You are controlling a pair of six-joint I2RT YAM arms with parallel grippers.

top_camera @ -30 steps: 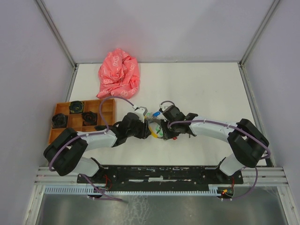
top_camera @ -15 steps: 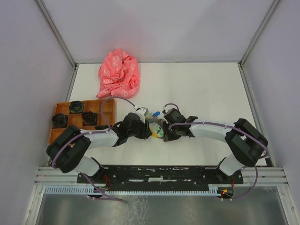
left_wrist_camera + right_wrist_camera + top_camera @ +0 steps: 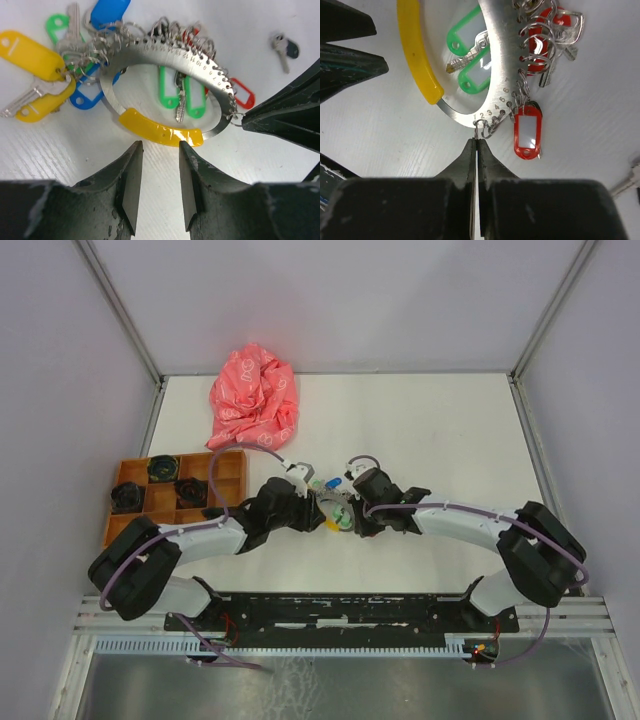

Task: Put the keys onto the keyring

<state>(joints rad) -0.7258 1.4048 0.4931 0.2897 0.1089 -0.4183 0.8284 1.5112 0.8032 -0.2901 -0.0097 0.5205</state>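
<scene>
Right tool (image 3: pixel 476 142) pressed together, tips look pinched on the small ring (image 3: pixel 479 127) at the end of the keyring (image 3: pixel 495 75). Left tool (image 3: pixel 157 150) spread, yellow grip (image 3: pixel 160 131) just ahead of my tips, not held. Black-headed key (image 3: pixel 286 47) lies loose on the tabletop (image 3: pixel 240 30) beyond the right tool; the red tag is just beside that tool's tips. I'd clamp the grip first, then pull the ring gently so it won't slip.

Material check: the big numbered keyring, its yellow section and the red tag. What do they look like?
Keyring: looks like thin sheet metal with a bright, steel-like finish; mirror glints, stamped numbers beside punched holes. Yellow section: probably a glossy plastic or rubber sleeve; opaque, with a soft highlight. Red tag: likely moulded plastic; a shiny red frame around a white label window.
</scene>
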